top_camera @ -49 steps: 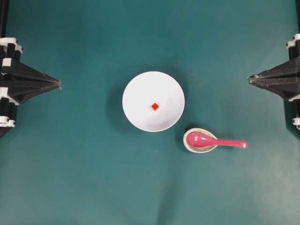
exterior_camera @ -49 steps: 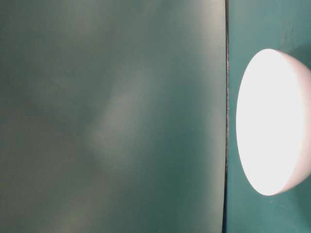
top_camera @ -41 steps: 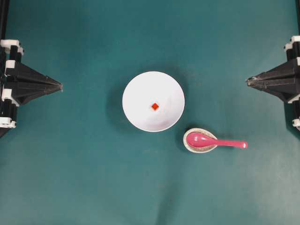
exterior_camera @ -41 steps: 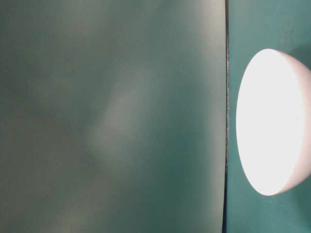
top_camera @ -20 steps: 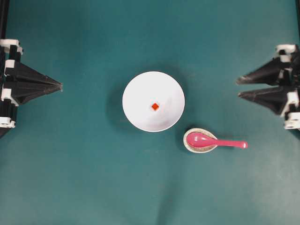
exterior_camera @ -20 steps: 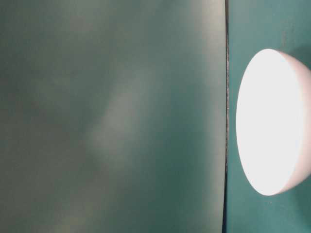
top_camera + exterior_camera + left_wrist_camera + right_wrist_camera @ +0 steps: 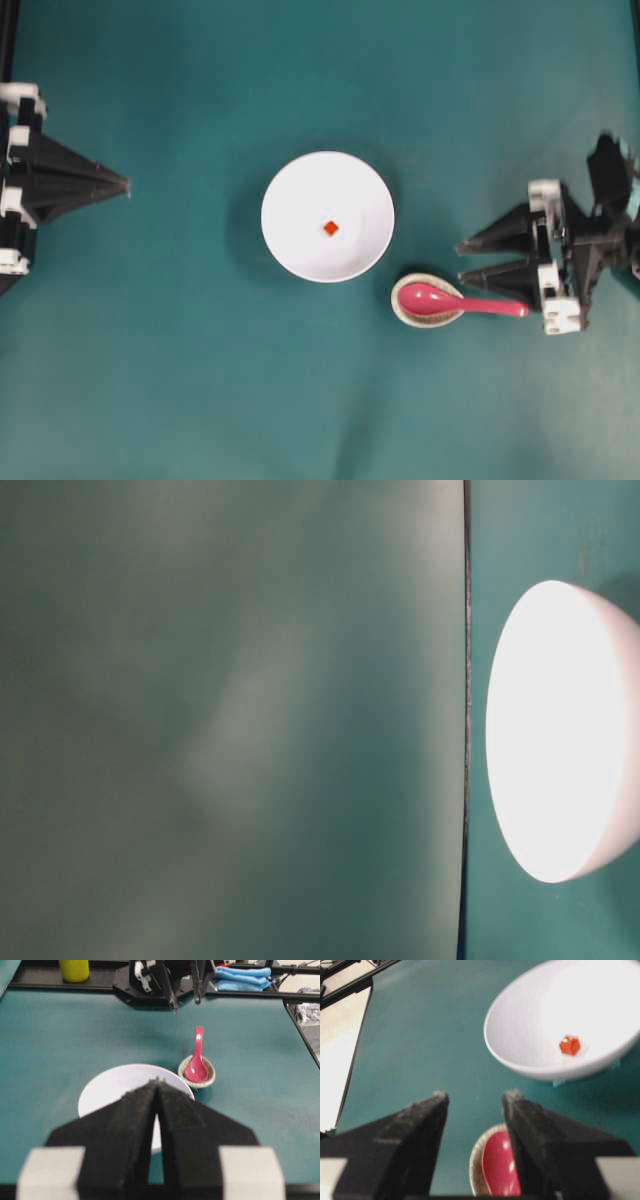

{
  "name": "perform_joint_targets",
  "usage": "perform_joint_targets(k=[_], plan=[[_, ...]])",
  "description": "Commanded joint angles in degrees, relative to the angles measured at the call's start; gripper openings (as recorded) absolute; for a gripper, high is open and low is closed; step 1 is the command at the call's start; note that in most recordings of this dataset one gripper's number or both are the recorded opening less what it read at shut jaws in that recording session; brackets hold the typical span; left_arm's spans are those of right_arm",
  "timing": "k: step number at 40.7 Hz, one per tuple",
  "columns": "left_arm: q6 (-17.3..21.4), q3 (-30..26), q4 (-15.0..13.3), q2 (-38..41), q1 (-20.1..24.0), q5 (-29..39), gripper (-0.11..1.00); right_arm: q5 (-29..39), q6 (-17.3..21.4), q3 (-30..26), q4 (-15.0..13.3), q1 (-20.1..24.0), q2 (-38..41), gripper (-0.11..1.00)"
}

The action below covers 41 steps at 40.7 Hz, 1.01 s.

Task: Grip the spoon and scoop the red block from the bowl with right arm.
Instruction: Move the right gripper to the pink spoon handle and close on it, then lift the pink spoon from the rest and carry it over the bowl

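Overhead, the right gripper (image 7: 462,260) stands with jaws spread wide and empty, tips just above the spoon (image 7: 460,301) handle; the spoon's scoop rests in a speckled dish (image 7: 405,310) beside the bowl (image 7: 300,195), which holds the red block (image 7: 331,229). The left gripper (image 7: 128,184) is pinched together, holding nothing. Table-level shows only the bowl (image 7: 560,730). The right wrist view shows parted fingers (image 7: 427,1125) above the spoon (image 7: 500,1165).

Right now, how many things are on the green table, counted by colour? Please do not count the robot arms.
White: 1, the bowl
Red-orange: 1, the red block inside the bowl
Magenta-pink: 1, the spoon
Speckled cream: 1, the small dish under the spoon's head
Total: 4
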Motion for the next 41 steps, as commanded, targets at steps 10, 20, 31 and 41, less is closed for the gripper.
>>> perform_joint_targets(k=[10,20,31,41], plan=[[-1.0,-1.7,0.2,-1.0,0.0,1.7,0.0,-13.0,-6.2,2.5,24.0,20.7,10.5,0.54],[-1.0,-1.8,0.2,-1.1,0.0,1.7,0.0,-10.5,-15.8,2.4,28.9,22.8,10.9,0.54],[-1.1,-1.8,0.2,-1.1,0.0,1.7,0.0,-8.6,-16.0,1.9,28.8,23.0,12.7,0.54],[-1.2,-1.8,0.2,-1.1,0.1,1.7,0.0,-7.3,-15.8,1.1,28.8,23.1,15.9,0.54]])
